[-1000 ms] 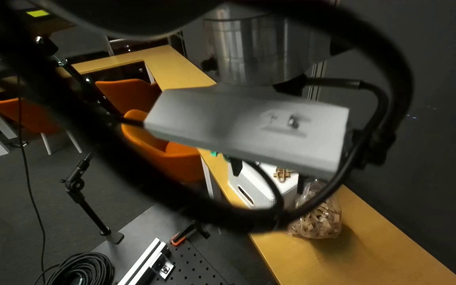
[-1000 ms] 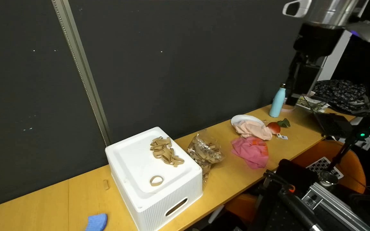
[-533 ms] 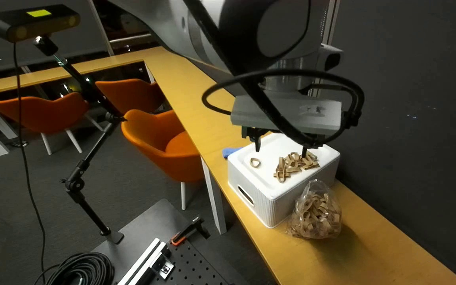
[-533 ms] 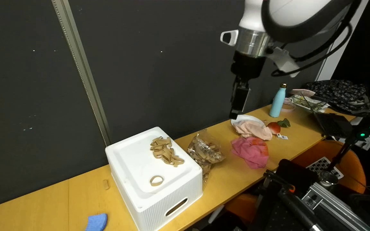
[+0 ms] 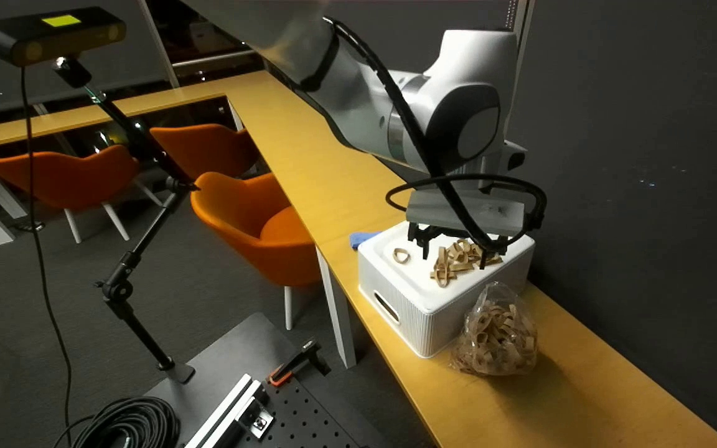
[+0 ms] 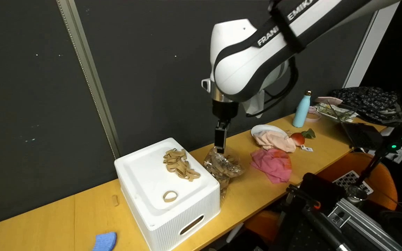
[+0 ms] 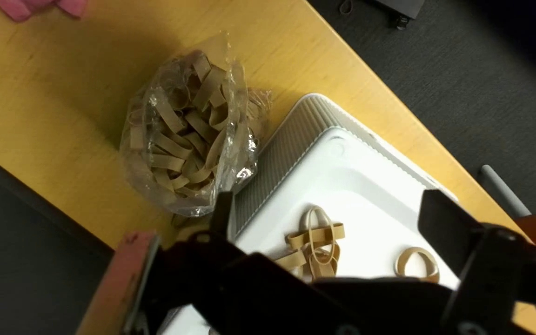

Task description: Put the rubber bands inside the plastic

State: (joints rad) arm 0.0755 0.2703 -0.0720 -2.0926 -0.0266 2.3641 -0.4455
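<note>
The rubber bands are lying in a loose clump on the recessed top of a white box, toward two o'clock of that top in an exterior view. A lone band is resting apart from them, between five and six o'clock of the same top. In an exterior view the plastic bag is standing on the bench, just beside the box and at about five o'clock from it; the wrist view is showing tan loops filling it.

The pincer is standing with its fingers wide apart. In the wrist view part of the clump and the lone band are showing between them, and one fingertip is overlapping the bag's edge; whether it is touching the film, I cannot tell. In an exterior view the pincer is hanging tips-down between two and three o'clock from the clump, overlapping the bag's upper edge. There the white-and-black arm is slanting in from between one and two o'clock.

Farther out there, a pink cloth is lying at three o'clock from the bag, and a light-blue bottle is standing at two; a blue piece is lying on the bench at eight o'clock from the box.
</note>
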